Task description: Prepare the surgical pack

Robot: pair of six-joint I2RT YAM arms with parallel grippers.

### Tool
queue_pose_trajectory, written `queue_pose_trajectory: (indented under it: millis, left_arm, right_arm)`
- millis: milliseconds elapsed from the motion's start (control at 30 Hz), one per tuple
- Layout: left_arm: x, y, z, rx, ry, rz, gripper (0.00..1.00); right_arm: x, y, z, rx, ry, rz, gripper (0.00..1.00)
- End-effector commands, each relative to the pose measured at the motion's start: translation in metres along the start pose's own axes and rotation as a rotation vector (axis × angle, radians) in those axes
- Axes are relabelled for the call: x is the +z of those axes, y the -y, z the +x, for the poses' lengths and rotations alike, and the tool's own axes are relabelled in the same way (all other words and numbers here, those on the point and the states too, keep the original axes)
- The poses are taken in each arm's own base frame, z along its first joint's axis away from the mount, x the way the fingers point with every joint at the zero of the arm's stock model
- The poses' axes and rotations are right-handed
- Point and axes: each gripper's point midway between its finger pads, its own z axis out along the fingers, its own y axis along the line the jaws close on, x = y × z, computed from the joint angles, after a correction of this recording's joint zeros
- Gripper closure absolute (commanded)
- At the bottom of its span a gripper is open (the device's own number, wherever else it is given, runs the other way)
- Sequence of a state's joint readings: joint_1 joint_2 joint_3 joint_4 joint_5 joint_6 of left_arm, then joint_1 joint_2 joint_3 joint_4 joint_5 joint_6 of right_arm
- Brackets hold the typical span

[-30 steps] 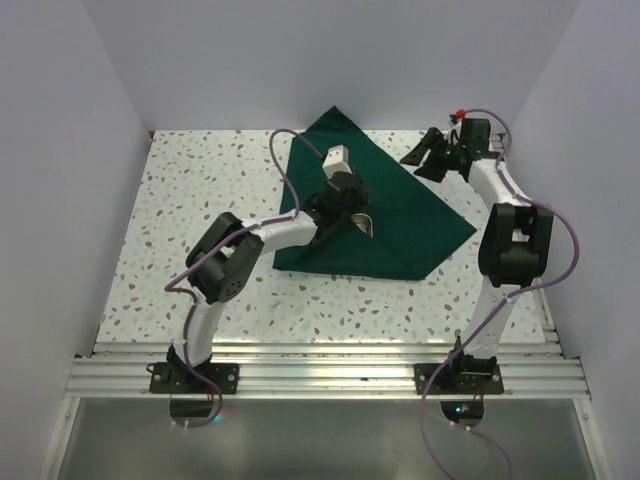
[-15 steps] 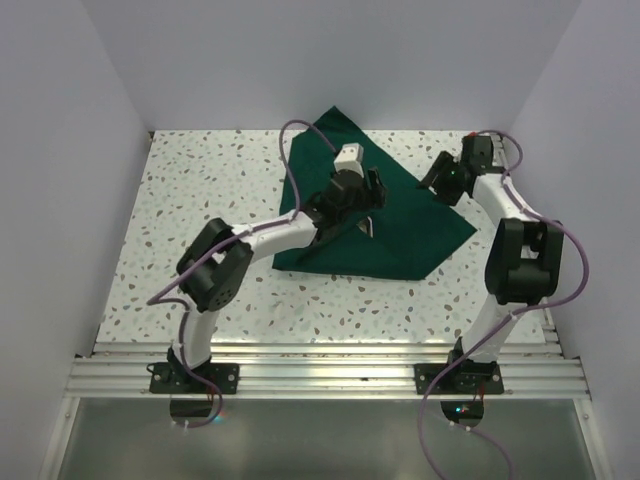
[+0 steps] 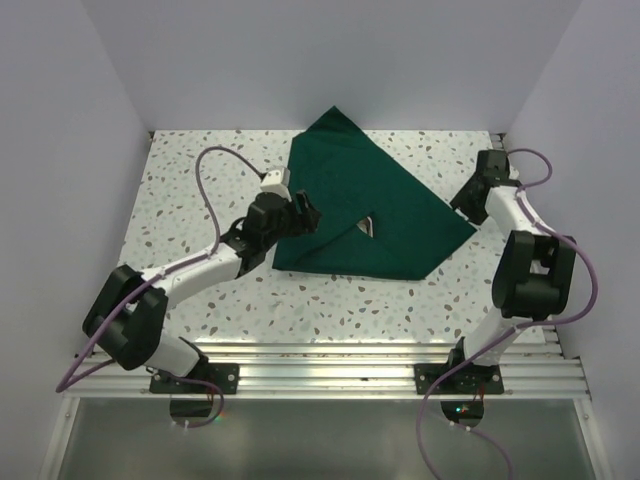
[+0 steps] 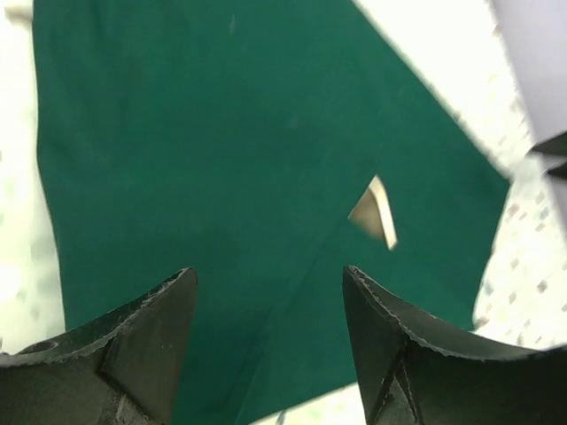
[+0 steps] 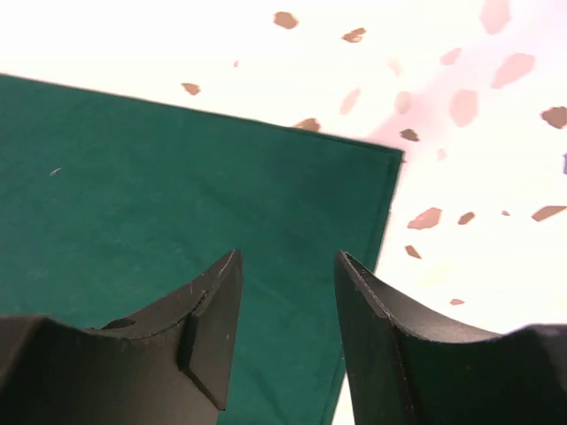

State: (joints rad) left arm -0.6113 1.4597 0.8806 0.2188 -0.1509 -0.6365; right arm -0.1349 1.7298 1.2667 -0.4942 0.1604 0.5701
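Observation:
The surgical pack (image 3: pixel 375 205) is a dark green cloth folded over on the speckled table, with a small shiny steel corner (image 3: pixel 367 226) peeking out of a gap in the fold. That cloth (image 4: pixel 221 159) and steel corner (image 4: pixel 376 212) also fill the left wrist view. My left gripper (image 3: pixel 300 213) sits at the cloth's left edge, open and empty (image 4: pixel 268 283). My right gripper (image 3: pixel 466 198) hovers over the cloth's right corner (image 5: pixel 390 159), jaws open with nothing between them (image 5: pixel 288 266).
White walls close the table (image 3: pixel 200 180) on three sides. An aluminium rail (image 3: pixel 320 375) runs along the near edge where the arm bases stand. Speckled tabletop (image 5: pixel 461 106) lies beyond the cloth's corner.
My left gripper let go, opened and drew back left off the cloth's middle to its left edge. My right gripper swung down and right to the cloth's right corner, its jaws narrowing.

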Motion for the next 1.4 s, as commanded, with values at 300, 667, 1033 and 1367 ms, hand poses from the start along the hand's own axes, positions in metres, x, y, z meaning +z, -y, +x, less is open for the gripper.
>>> queue_pose_trajectory:
  millis: [300,667,1033,1367]
  left_arm:
    - [-0.027,-0.009,0.053,-0.016,-0.080,0.104,0.32]
    - [-0.025,-0.018,0.089,-0.043,-0.144,0.137,0.36]
    - [-0.033,-0.018,0.106,-0.047,-0.134,0.128,0.38]
    - [-0.031,-0.012,0.106,-0.026,-0.122,0.136,0.38]
  right_arm:
    - [0.030,0.044,-0.001,0.073,0.023,0.214,0.53]
    - [0.054,0.052,0.009,0.084,0.004,0.263,0.53]
    - [0.066,0.058,0.019,0.113,0.001,0.290,0.59]
    - [0.066,0.058,0.023,0.128,0.004,0.275,0.96]
